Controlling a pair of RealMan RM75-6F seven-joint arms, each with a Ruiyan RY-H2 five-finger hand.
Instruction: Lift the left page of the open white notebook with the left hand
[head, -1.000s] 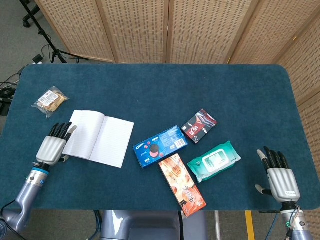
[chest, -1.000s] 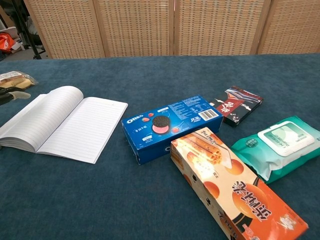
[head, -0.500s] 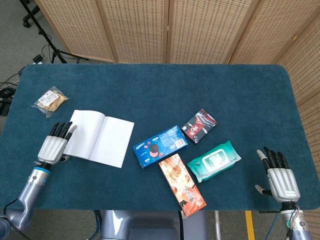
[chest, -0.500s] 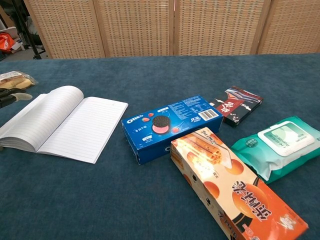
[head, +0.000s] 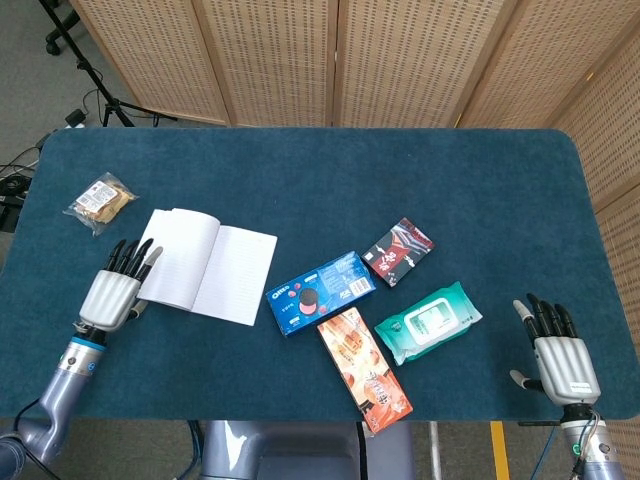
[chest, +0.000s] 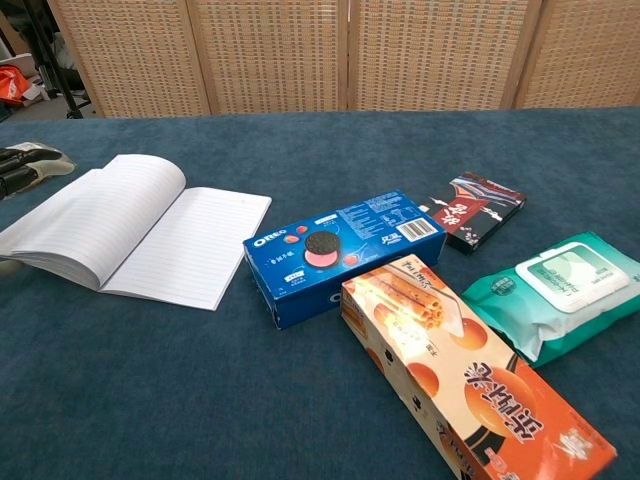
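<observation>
notebook: white notebook (head: 208, 264) lies open on the table (head: 300, 180), just ahead and right of the left hand (head: 112, 291); its left page (chest: 95, 215) bows up off the stack in the chest view.
left hand: sits at the notebook's outer left edge, fingers stretched forward and apart, tips at or under the page edge. Contact not resolvable; I can't tell whether anything is pinched. Placement looks right for getting under the page from outside.
vs 1 s ago: whole notebook has slid up and to the right, away from the robot; left stack sits higher and more arched. Looks pushed rather than lifted, so the page lift reads as barely started.
right hand: far right at the near table edge, well apart from everything, fingers spread, holding nothing. Unchanged.
near the left hand: snack packet (head: 99, 200) ahead of it, beyond the notebook corner.
further right: Oreo box (head: 321, 291), orange box (head: 364, 369), dark packet (head: 398, 250), green wipes pack (head: 428, 321); none have moved.
</observation>
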